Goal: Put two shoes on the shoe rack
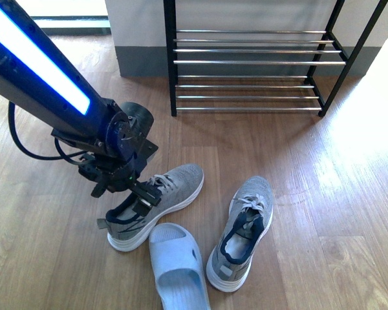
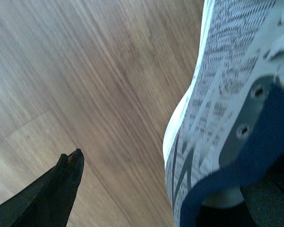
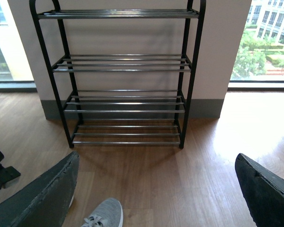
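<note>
Closest to the front camera lies a pale blue slide sandal (image 1: pixel 178 268), smooth moulded foam, no part of the job. Behind it, on the wood-plank floor (image 1: pixel 323 174), sit both grey sneakers. The first sneaker (image 1: pixel 174 187) is angled with its toe toward the rack, and the second sneaker (image 1: pixel 246 223) is just beside the sandal's other flank.

Neither sneaker is on the shoe rack (image 1: pixel 258 61), which stands well apart from them against the wall. No shoe shows on any tier in view, so by these pictures the task is at its start and both placements remain.

The left gripper (image 1: pixel 137 204) is down at the first sneaker's heel opening. In the left wrist view one black finger (image 2: pixel 57 194) is off the outer side with bare floor between it and the knit, and a dark mass sits inside the navy collar. The jaws therefore look spread astride the shoe's side wall and not yet pinched on it. The right gripper (image 3: pixel 157 161) shows only in its own wrist view, with its jaws wide apart and holding nothing.

The sneakers have a speckled, soft-looking knit upper, thick white rubbery soles, white laces and dark side stripes. The rack has a thin black metal frame with arched ends and shiny round rods with gaps between them. A sole would likely need to span several rods.
</note>
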`<state>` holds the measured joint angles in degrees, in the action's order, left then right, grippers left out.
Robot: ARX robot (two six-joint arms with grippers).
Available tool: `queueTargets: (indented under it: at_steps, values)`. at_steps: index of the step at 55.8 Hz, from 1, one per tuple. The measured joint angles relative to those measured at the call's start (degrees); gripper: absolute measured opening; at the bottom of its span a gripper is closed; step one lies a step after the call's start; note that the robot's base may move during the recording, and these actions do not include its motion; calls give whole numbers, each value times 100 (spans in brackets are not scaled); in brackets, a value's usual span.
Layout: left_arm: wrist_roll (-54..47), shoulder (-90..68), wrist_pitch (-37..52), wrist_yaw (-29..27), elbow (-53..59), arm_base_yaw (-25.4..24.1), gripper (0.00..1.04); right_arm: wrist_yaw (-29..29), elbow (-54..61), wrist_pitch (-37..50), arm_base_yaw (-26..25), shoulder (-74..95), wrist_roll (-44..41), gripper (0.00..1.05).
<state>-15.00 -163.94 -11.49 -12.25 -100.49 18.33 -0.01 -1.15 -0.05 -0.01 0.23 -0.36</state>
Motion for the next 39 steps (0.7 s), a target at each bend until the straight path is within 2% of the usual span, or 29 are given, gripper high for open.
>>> queueTargets:
  at_steps: [3,8,20,23,28,39]
  values:
    - [-109,-129,136,-111,-136,11,92,0,0,-2,0,0,0,96]
    - [-120,-302,127,-129,-387,20,76,0,0,0,0,0,0,96]
    - [39,-345,173,-35,-442,22,26,0,0,0,0,0,0,96]
    - [87,-345,229,-35,-391,20,19,0,0,-2,0,0,0,96]
    - [243,-282,319,-11,-149,-17,1,0,0,0,0,0,0,96]
    - [662,232,675,42,754,-225,1,0,0,0,0,0,0,96]
